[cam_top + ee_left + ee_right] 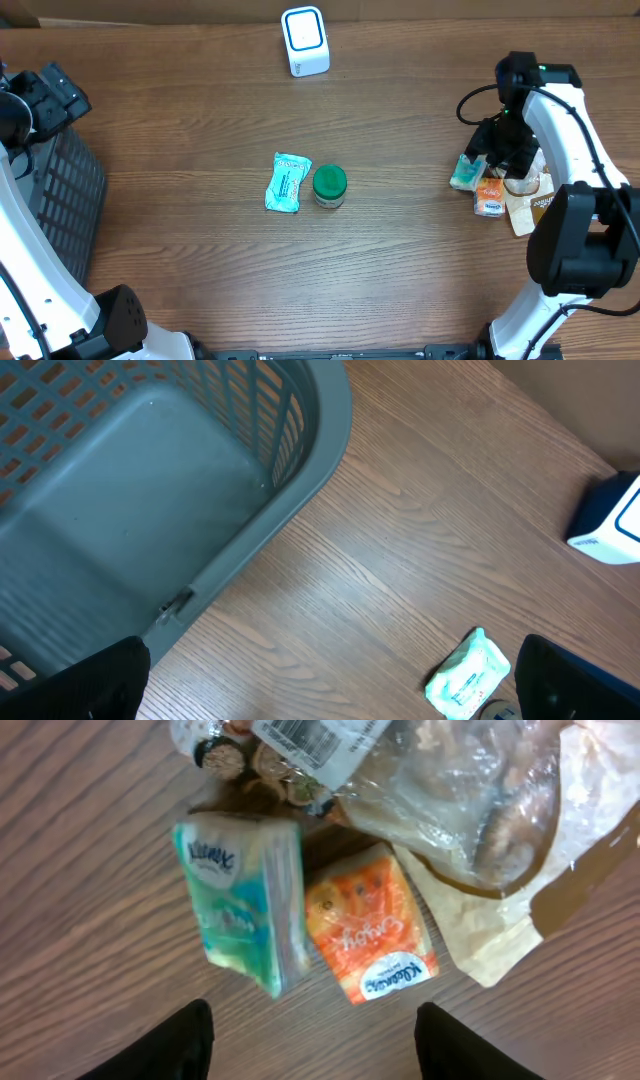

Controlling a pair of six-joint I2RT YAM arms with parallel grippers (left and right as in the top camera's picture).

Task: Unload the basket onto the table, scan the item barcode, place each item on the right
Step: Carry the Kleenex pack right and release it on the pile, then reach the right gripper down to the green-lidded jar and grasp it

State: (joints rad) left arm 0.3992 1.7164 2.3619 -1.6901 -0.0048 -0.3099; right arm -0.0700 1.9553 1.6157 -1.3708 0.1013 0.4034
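Clearly the scan is well under way, with a pack just released at the right-side pile: nothing is lifted, and the scanner stands alone at the far edge of the tabletop, well apart from every item.

The right end effector hangs over the pile at the right side, its fingers spread wide with nothing between them. Directly below it lie a teal Kleenex pack and an orange Kleenex pack, side by side and touching. A clear bag with a barcode label lies just beyond them. Which of these was scanned last I cannot tell, though the two packs sit nearest the fingers.

The left end effector is also wide open and empty, held above the tabletop beside the grey basket.

A pale blue packet and a green-lidded jar rest together mid-table, untouched.

As I judge it, only part of the job is left: grasp each item mid-table, carry it to the scanner, and turn its barcode toward the scanner face.
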